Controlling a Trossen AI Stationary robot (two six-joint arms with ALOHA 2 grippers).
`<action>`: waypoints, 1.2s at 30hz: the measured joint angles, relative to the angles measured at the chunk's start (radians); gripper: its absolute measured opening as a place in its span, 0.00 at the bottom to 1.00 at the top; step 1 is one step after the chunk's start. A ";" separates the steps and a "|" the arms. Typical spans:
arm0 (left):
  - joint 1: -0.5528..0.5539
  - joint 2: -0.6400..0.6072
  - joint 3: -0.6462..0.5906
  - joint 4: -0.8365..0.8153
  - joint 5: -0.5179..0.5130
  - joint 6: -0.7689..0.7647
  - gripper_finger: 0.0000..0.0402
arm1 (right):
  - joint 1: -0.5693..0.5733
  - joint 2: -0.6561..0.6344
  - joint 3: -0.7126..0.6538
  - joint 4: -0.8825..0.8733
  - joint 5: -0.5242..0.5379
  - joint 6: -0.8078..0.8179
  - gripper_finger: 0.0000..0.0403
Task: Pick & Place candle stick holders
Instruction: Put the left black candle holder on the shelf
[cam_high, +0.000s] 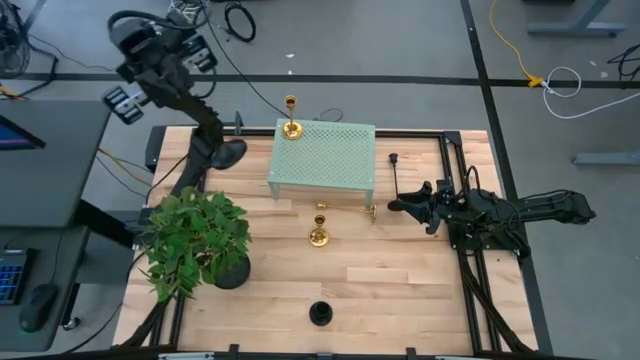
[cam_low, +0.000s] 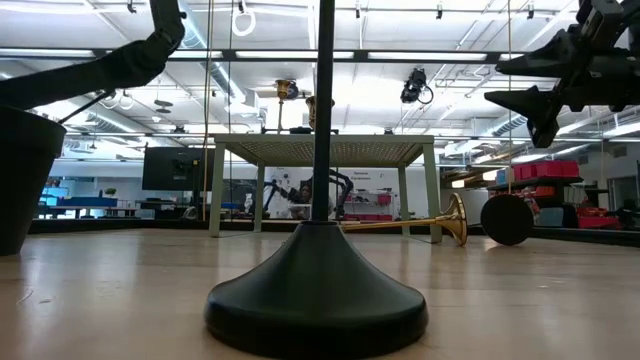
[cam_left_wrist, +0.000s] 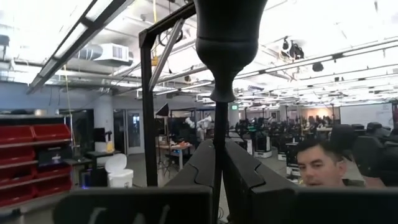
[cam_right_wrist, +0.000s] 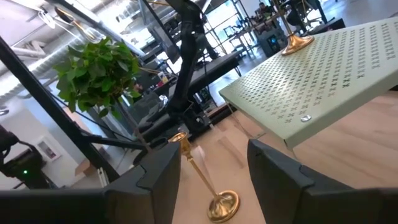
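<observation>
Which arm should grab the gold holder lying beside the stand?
Right: the right gripper hangs open next to the fallen gold holder, while the left gripper is shut on a black holder.

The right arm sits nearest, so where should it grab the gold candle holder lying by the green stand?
Take the lying gold candle holder by its thin stem, midway, with the right gripper coming down from above, open fingers across it. It lies flat on the table, base toward that gripper, so an end-on grab would probably slip.
</observation>
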 joint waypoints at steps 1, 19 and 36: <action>0.008 0.011 0.000 0.006 -0.001 0.000 0.02 | 0.000 0.000 0.000 0.000 0.000 0.000 0.46; 0.467 0.278 -0.002 0.215 -0.023 0.001 0.02 | 0.000 0.000 0.000 -0.001 0.000 -0.009 0.46; 1.191 0.572 -0.002 0.138 -0.064 -0.196 0.02 | 0.000 0.000 0.000 0.000 0.002 -0.026 0.46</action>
